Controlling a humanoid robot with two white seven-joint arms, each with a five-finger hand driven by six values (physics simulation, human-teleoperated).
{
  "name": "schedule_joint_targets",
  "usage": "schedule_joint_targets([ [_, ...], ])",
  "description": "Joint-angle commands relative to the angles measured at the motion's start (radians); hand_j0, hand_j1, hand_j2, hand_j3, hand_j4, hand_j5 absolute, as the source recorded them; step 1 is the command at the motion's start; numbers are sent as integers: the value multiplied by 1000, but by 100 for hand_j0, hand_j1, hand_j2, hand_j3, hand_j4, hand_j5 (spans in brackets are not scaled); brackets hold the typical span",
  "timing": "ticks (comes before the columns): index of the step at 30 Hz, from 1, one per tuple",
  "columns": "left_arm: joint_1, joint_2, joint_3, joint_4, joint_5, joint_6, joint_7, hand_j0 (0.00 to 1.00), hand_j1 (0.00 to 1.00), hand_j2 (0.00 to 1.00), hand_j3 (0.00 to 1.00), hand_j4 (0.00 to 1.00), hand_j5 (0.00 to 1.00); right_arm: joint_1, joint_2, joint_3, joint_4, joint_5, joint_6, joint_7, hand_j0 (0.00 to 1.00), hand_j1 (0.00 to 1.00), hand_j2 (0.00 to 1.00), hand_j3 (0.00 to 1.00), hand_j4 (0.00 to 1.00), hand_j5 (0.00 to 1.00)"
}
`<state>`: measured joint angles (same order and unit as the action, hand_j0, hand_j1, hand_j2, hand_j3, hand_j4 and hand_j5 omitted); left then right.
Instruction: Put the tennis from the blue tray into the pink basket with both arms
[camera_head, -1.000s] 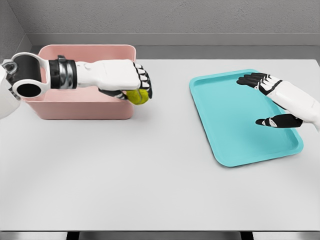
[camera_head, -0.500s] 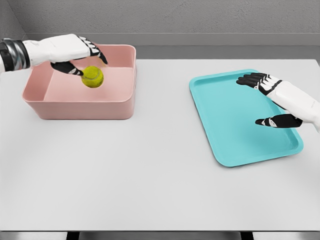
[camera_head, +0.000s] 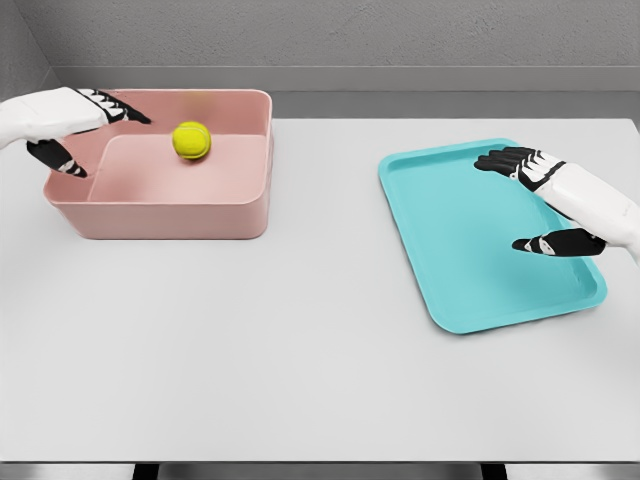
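A yellow-green tennis ball (camera_head: 191, 140) lies inside the pink basket (camera_head: 170, 205) at the back left of the table, near the basket's far wall. My left hand (camera_head: 92, 130) is at the basket's left end, fingers spread, apart from the ball and holding nothing. The blue tray (camera_head: 470, 270) lies at the right with nothing on it. My right hand (camera_head: 530, 200) hovers over the tray's right side, fingers extended, thumb apart, holding nothing.
The white table (camera_head: 300, 350) stretches wide between basket and tray and toward the front edge. A grey wall runs behind the table.
The left hand let go of the ball over the basket and drew back to the left. The ball now rests in the basket. The right hand barely moved.
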<state>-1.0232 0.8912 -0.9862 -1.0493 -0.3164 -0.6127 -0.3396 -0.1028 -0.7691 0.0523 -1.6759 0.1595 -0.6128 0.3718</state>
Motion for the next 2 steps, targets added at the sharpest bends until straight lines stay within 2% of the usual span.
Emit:
schedule_joint_targets([
  [1,0,20,1,0,4,2,-2,100,100,100,100,100,100,0,-1,0,1,-8,2,-1,100,100,100,100,100,100],
  [2,0,23,3,0,4,2,-2,100,100,100,100,100,100,0,-1,0,-1,-8,2,-1,100,100,100,100,100,100],
])
